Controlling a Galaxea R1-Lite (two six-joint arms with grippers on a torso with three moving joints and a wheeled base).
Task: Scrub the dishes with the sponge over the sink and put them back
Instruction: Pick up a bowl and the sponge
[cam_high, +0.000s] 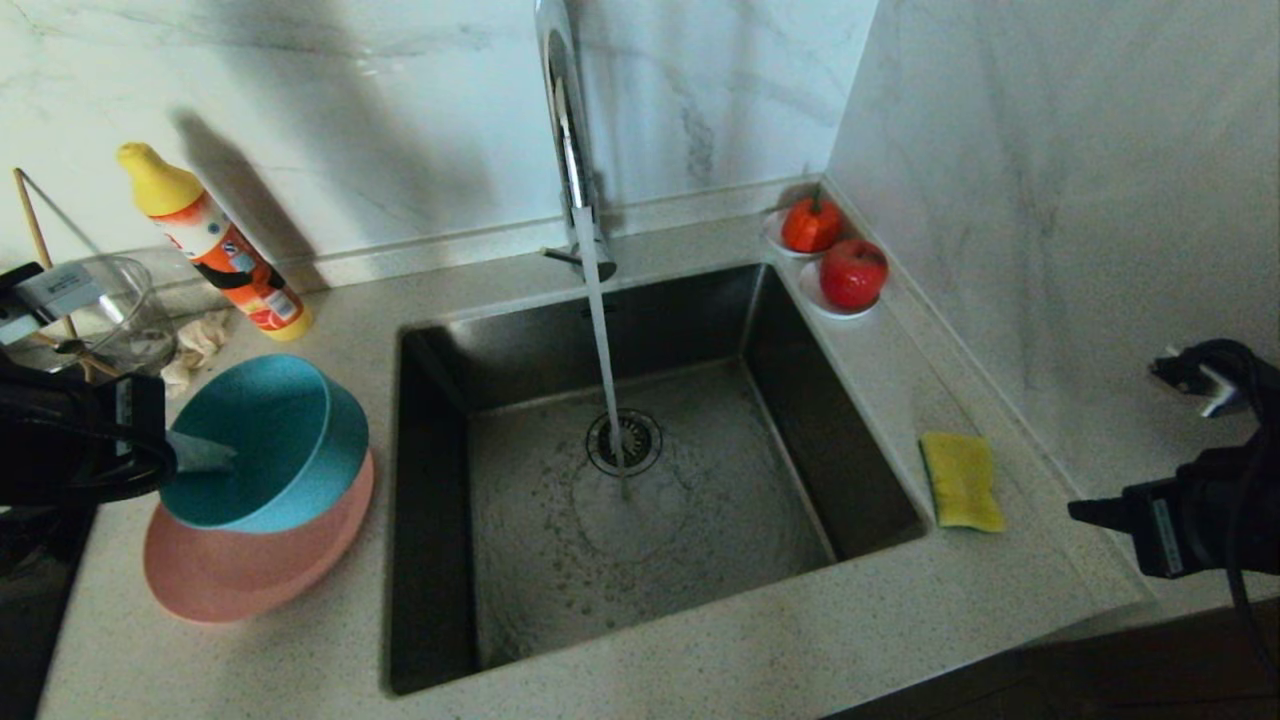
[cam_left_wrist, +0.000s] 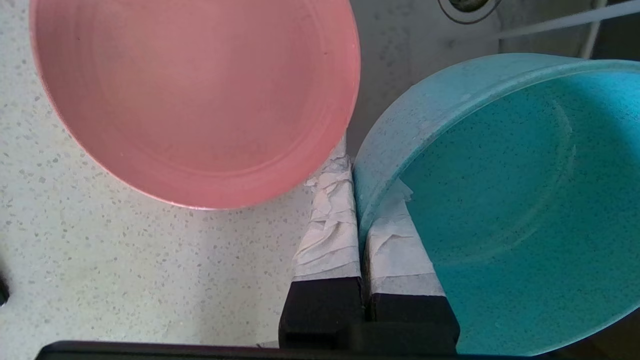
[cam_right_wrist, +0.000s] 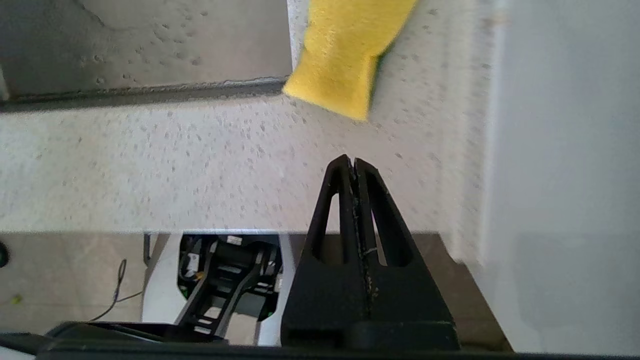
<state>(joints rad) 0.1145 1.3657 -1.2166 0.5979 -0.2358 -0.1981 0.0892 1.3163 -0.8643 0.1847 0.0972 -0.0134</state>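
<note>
My left gripper (cam_high: 205, 455) is shut on the near rim of the teal bowl (cam_high: 270, 440), which hangs tilted just over the pink plate (cam_high: 240, 575) on the counter left of the sink (cam_high: 830, 420). In the left wrist view one taped finger (cam_left_wrist: 330, 215) lies outside the teal bowl (cam_left_wrist: 500, 200) and the other inside it, with the pink plate (cam_left_wrist: 195, 100) beside them. The yellow sponge (cam_high: 962, 480) lies on the counter right of the sink. My right gripper (cam_high: 1090, 512) is shut and empty, hovering near the counter's front right edge, a little short of the sponge (cam_right_wrist: 345, 50).
Water runs from the chrome tap (cam_high: 565, 120) onto the drain (cam_high: 623, 442). A soap bottle (cam_high: 220, 250), a glass jug (cam_high: 110, 310) and a beige rag (cam_high: 200, 340) stand behind the dishes. Two saucers with red fruit (cam_high: 853, 272) sit at the back right, beside the marble wall.
</note>
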